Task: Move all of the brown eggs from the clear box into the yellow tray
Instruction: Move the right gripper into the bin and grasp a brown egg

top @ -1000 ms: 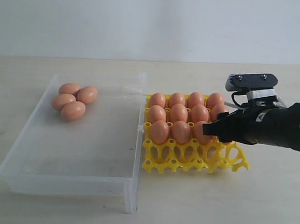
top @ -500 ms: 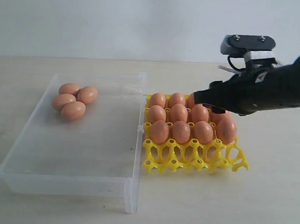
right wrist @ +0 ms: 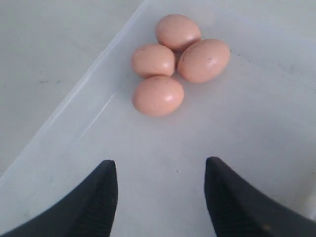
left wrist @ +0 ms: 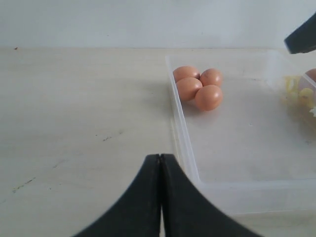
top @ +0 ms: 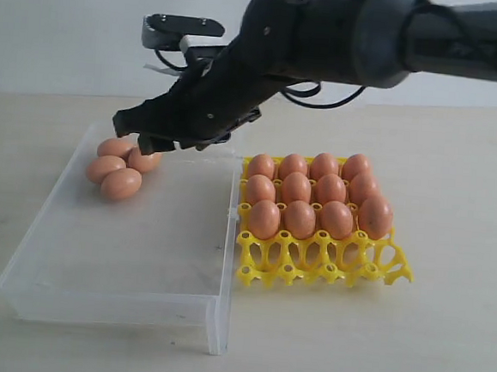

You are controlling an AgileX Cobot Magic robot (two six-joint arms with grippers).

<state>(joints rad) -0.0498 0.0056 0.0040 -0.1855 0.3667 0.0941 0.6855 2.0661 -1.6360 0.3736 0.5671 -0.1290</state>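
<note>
Several brown eggs [top: 121, 183] lie bunched together in the far left corner of the clear box [top: 158, 239]. Several more fill the three back rows of the yellow tray [top: 311, 264], to the right of the box. My right gripper [top: 134, 136] reaches across from the right and hangs open just above and beside the bunch, holding nothing. In the right wrist view the eggs [right wrist: 158, 95] lie on the box floor [right wrist: 222, 143] ahead of the open gripper [right wrist: 160, 165]. My left gripper [left wrist: 161, 157] is shut and empty, outside the box wall [left wrist: 183, 143], with the eggs [left wrist: 197, 89] beyond.
The box and tray stand on a pale tabletop [top: 443, 339] before a white wall. The tray's front row of cups [top: 268, 269] holds nothing. The right arm [top: 346, 39] spans the scene above the box's far right corner and the tray's back edge.
The right gripper rose from the tray's right side, leaving an egg there, then swung left across the tray to above the eggs in the box. It stayed open.
</note>
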